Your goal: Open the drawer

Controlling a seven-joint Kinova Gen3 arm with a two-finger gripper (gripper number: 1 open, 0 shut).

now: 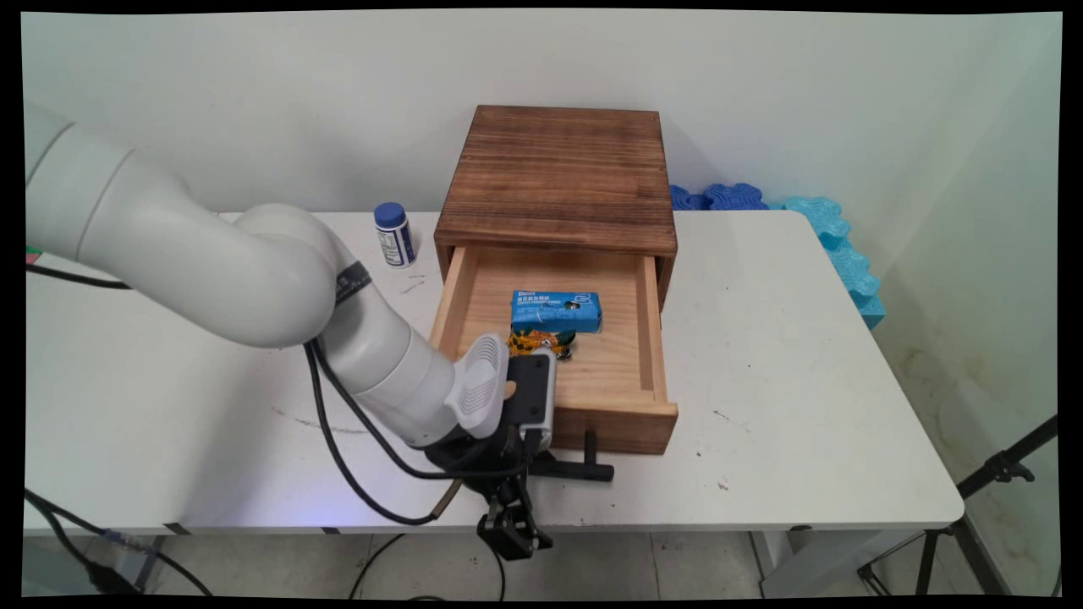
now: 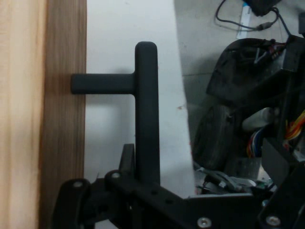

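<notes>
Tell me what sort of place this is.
Probably a robotics lab or test room: a bare white table against a plain wall, a wooden drawer box set out as a prop, and a tripod leg at right.

The arm (image 1: 211, 262) is smooth white, built of rounded tubular links, with a dark band round one joint. A ribbed white cap and a black plate sit just above the wrist. Black cables (image 1: 338, 440) loop beneath it. The black gripper (image 1: 512, 529) linkage carries small silver screws (image 2: 204, 222).
</notes>
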